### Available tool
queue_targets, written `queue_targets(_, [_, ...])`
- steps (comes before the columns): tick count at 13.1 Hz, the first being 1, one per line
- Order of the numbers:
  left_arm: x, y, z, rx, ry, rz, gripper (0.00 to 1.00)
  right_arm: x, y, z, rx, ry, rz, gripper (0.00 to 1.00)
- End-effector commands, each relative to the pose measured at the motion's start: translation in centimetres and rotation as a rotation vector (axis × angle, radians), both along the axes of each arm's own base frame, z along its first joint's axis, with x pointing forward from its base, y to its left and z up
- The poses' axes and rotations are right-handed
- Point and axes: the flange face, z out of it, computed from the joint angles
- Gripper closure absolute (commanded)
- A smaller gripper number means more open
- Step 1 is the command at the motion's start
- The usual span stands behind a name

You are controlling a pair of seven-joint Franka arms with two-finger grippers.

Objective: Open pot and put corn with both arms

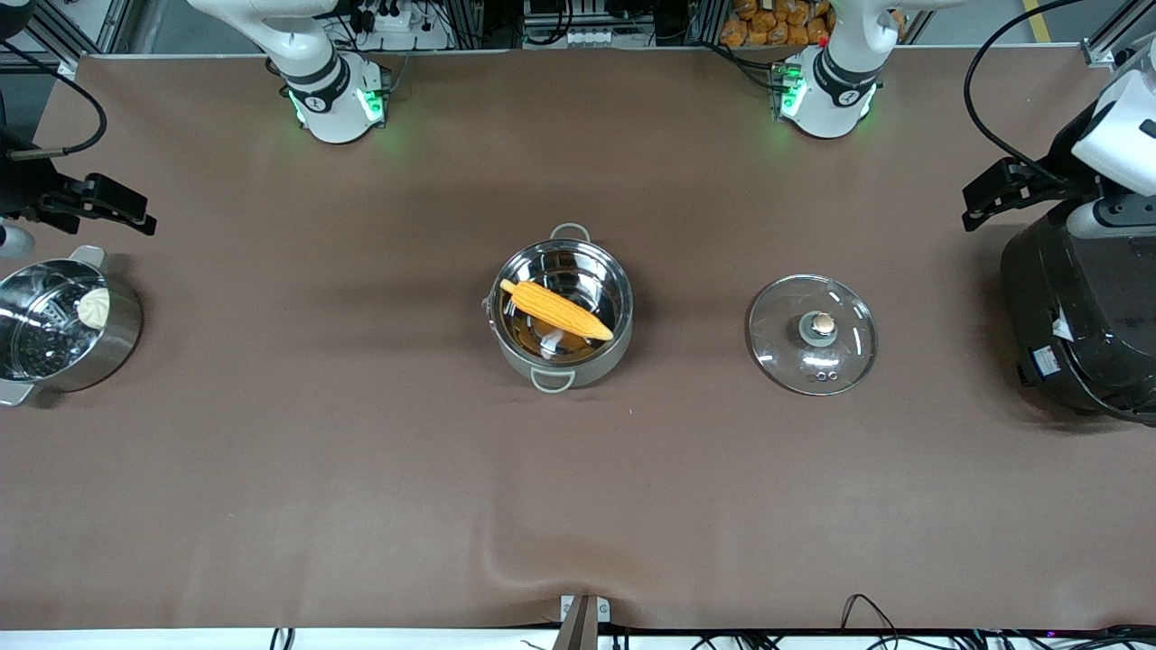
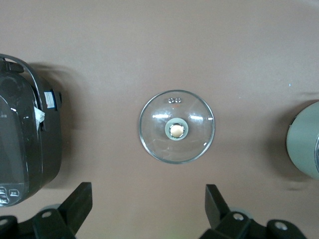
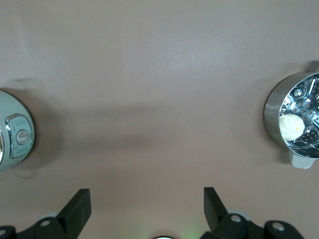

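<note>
The steel pot (image 1: 562,318) stands open at the table's middle, with the yellow-orange corn (image 1: 556,310) lying slantwise inside it. Its glass lid (image 1: 812,334) with the copper-coloured knob lies flat on the table beside it, toward the left arm's end; the lid also shows in the left wrist view (image 2: 177,127). My left gripper (image 2: 148,204) (image 1: 984,200) is open and empty, up by the rice cooker. My right gripper (image 3: 147,206) is open and empty, up above the steamer pot at the right arm's end (image 1: 126,215). The pot's wall shows at the edge of each wrist view (image 2: 305,145) (image 3: 14,130).
A large black rice cooker (image 1: 1079,316) stands at the left arm's end, also in the left wrist view (image 2: 25,134). A steel steamer pot (image 1: 117,348) with a white bun (image 1: 93,307) stands at the right arm's end, also in the right wrist view (image 3: 275,112). A brown cloth (image 1: 361,469) covers the table.
</note>
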Motion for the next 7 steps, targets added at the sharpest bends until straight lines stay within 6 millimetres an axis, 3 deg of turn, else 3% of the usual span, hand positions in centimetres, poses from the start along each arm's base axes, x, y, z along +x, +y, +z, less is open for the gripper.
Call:
queue_targets(1, [-0.12, 0.9, -0.33, 0.015, 0.023, -0.008, 0.0, -1.01, 0.53, 0.47, 0.012, -0.008, -0.011, 0.0])
queue_targets(7, [-0.1, 1.51, 0.26, 0.022, 0.011, 0.0, 0.0, -1.49, 0.29, 1.19, 0.013, -0.021, -0.006, 0.0])
